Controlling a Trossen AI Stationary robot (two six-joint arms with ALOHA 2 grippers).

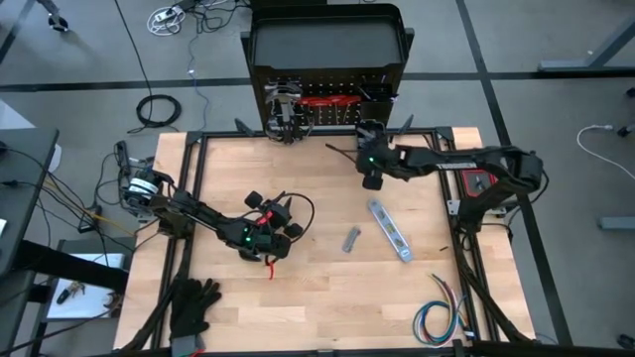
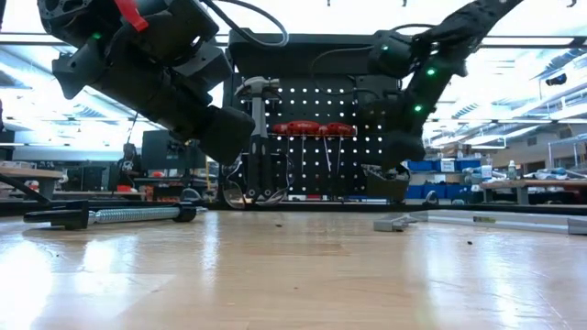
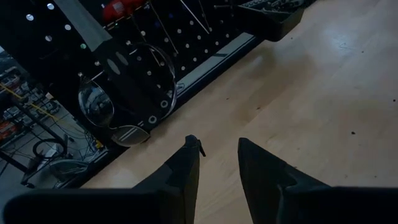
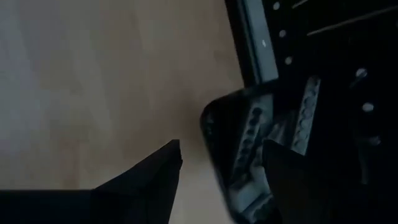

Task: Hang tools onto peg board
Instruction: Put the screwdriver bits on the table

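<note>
I see the right pincer at the foot of the upright black perforated metal peg board, fingers spread and grasping nothing, just over the small black bin holding grey perforated metal pieces. Left pincer sits mid-table, fingers parted, empty. 1 silver flat bar tool and 1 small grey metal piece lie on the light wooden table, well apart from both pincers.

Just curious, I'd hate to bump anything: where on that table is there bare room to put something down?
Bare wood lies along the near edge between the black gloves and the coloured wires. It is crowded by the peg board, where the right claw works, and around the left claw.
</note>
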